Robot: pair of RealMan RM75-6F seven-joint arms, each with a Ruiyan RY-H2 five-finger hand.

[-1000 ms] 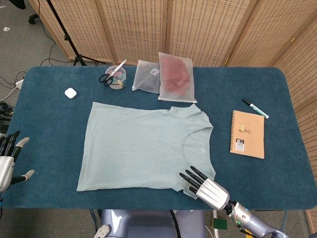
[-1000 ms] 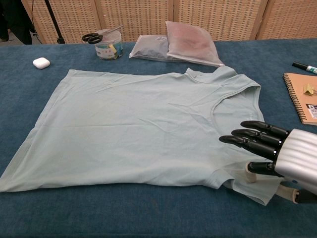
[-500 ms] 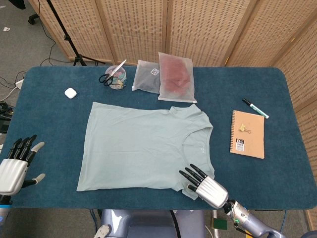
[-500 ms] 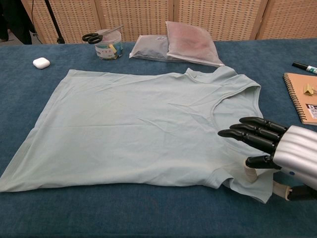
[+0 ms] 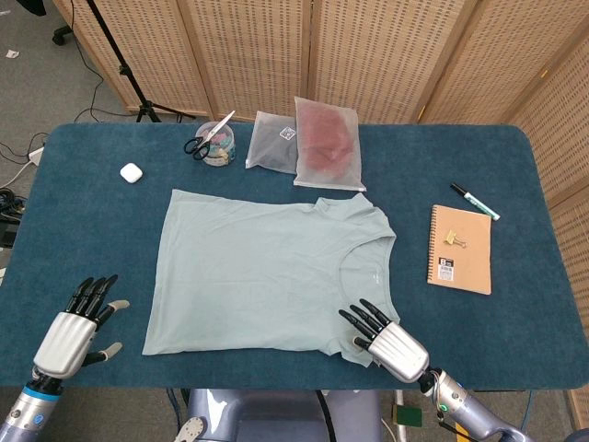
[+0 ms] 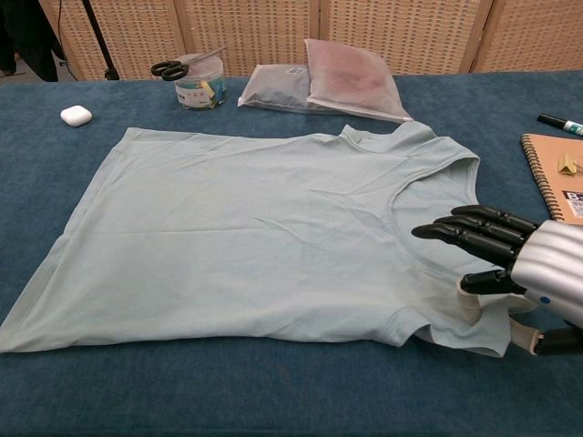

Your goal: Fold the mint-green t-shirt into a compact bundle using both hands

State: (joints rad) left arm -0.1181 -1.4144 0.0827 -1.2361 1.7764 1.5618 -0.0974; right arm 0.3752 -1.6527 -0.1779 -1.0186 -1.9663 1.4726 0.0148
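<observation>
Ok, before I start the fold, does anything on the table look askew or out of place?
Nothing stands out. The mint-green t-shirt lies flat, only lightly wrinkled, with the near sleeve a little bunched at the right hand. The left hand is off the shirt's hem corner. The scissors lie across a tub's rim, looking stable.

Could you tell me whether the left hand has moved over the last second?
Yes. In the head view the left hand has come in from the table's left edge toward the mint-green t-shirt, now nearer its bottom-left corner, not touching.
</observation>
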